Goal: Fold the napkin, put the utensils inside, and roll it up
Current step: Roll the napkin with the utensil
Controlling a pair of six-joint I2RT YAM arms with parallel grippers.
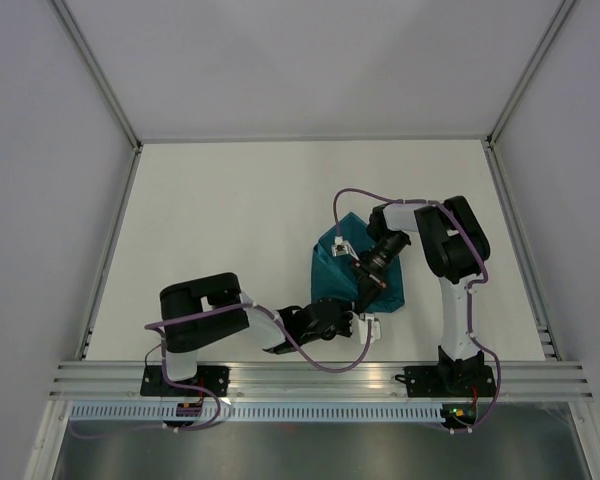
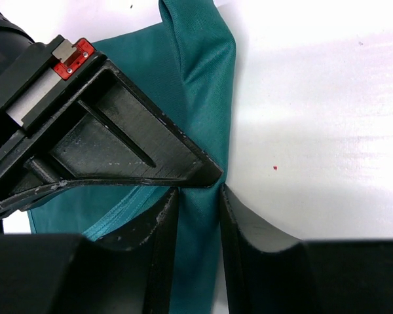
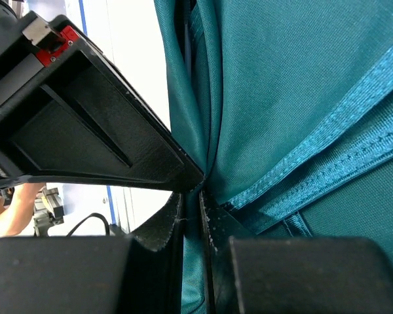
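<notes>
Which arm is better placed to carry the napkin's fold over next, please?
Probably right: the right gripper pinches the napkin, while the left gripper is still closing on it.

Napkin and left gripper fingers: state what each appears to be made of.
Napkin: woven fabric, matte teal. The fine weave texture, stitched hem band and soft folds show it. Left gripper fingers: likely hard black plastic, matte, perhaps printed, going by the ribbed hollow faces and scuffed, whitened edges.

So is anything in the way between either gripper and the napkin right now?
Nothing visible. The right gripper has a fold of the napkin pinched between its fingers, and the left gripper is still closing on one.
</notes>
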